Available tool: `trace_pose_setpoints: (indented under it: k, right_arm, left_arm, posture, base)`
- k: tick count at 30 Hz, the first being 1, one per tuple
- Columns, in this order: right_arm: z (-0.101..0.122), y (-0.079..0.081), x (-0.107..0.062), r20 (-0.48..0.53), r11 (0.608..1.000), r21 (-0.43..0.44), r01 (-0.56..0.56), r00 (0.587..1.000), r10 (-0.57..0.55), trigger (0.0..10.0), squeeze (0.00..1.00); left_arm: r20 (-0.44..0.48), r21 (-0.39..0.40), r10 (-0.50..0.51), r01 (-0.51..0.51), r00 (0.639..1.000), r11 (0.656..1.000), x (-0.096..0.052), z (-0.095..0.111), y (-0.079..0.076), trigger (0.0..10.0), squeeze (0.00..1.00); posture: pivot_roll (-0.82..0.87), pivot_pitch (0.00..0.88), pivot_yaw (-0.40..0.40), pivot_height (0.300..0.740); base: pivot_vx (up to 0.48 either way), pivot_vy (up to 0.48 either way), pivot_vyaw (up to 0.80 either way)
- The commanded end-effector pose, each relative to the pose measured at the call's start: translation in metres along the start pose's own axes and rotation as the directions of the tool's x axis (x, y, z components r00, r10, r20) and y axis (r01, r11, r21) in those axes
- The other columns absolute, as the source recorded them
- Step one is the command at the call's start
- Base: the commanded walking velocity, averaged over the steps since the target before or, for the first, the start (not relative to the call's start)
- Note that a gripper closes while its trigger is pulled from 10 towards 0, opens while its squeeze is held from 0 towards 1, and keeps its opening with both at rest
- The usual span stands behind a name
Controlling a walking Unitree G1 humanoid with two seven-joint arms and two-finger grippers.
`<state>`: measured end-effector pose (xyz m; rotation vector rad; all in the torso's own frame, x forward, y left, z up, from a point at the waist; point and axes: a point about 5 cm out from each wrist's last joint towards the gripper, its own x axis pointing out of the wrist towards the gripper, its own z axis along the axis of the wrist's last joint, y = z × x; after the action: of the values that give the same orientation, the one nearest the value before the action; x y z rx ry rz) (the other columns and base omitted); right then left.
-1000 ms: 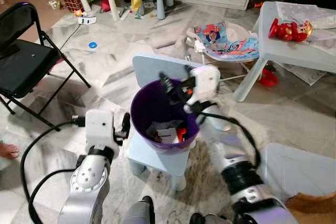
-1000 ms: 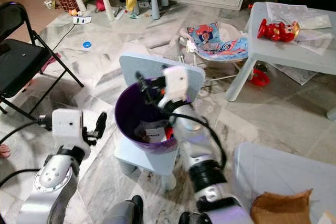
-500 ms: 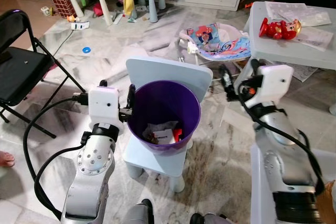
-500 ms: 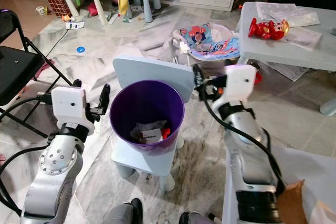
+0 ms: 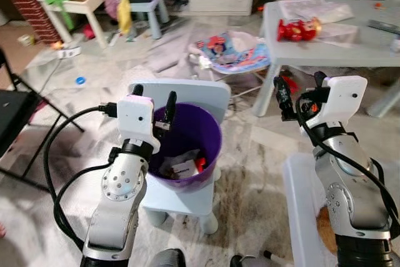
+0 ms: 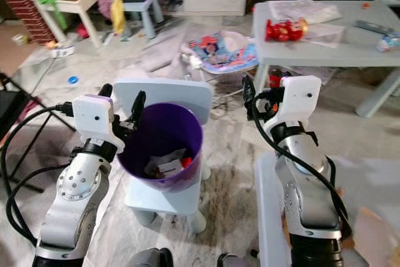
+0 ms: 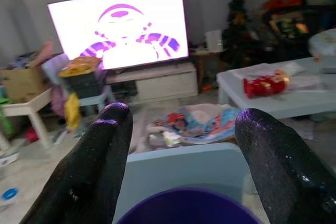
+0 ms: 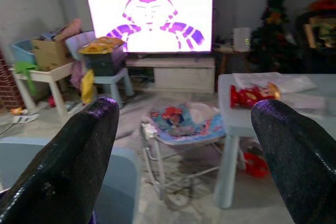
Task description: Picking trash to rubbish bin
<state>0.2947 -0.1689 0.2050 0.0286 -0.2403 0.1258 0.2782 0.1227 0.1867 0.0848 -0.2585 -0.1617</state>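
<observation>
A purple bin (image 5: 187, 139) is sitting on a small chair (image 5: 181, 195), holding scraps of trash (image 5: 183, 168). The right gripper (image 5: 299, 95), having withdrawn from over the bin, is now hovering beside it, fingers spread and empty, suggesting a completed drop. The left gripper (image 5: 154, 105) is waiting, spread and empty, at the rim.

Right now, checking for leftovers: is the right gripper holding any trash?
No, the right gripper is open, nothing between its black fingers.
</observation>
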Motion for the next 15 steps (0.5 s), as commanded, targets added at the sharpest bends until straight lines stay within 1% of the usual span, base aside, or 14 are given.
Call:
trace_pose_setpoints:
  k: [1, 4, 5, 11, 15]
  right_arm:
    - [0.005, 0.003, -0.002, 0.012, 1.000, 0.008, -0.001, 1.000, 0.001, 10.0, 0.31]
    - [0.006, 0.004, -0.001, 0.013, 1.000, 0.008, -0.002, 1.000, 0.001, 10.0, 0.30]
    - [0.007, 0.006, 0.001, 0.014, 1.000, 0.010, -0.004, 1.000, 0.004, 10.0, 0.27]
    - [0.011, 0.009, 0.004, 0.026, 1.000, 0.012, -0.010, 1.000, 0.010, 10.0, 0.26]
    - [0.013, 0.009, 0.004, 0.027, 1.000, 0.013, -0.012, 1.000, 0.011, 10.0, 0.26]
  left_arm:
    - [0.002, -0.001, 0.014, -0.014, 1.000, 1.000, 0.002, 0.000, 0.005, 10.0, 0.00]
    - [0.005, -0.008, 0.034, -0.034, 0.999, 0.999, 0.006, 0.001, 0.010, 10.0, 0.00]
    - [0.008, -0.012, 0.044, -0.043, 0.999, 0.999, 0.009, 0.002, 0.013, 10.0, 0.00]
    - [0.007, -0.031, 0.049, -0.049, 0.999, 0.998, 0.012, 0.003, 0.015, 10.0, 0.00]
    - [0.000, -0.050, 0.046, -0.046, 0.999, 0.998, 0.013, 0.001, 0.012, 10.0, 0.00]
  posture:
    - [0.01, 0.141, 0.045, 0.740]
    - [0.01, 0.142, 0.045, 0.740]
    - [0.01, 0.146, 0.045, 0.740]
    - [0.01, 0.153, 0.047, 0.740]
    - [0.00, 0.166, 0.046, 0.740]
  base:
    - [0.000, 0.000, -0.79]
    - [0.000, 0.000, -0.79]
    - [0.000, 0.000, -0.79]
    - [0.000, 0.000, -0.79]
    - [0.000, 0.000, -0.79]
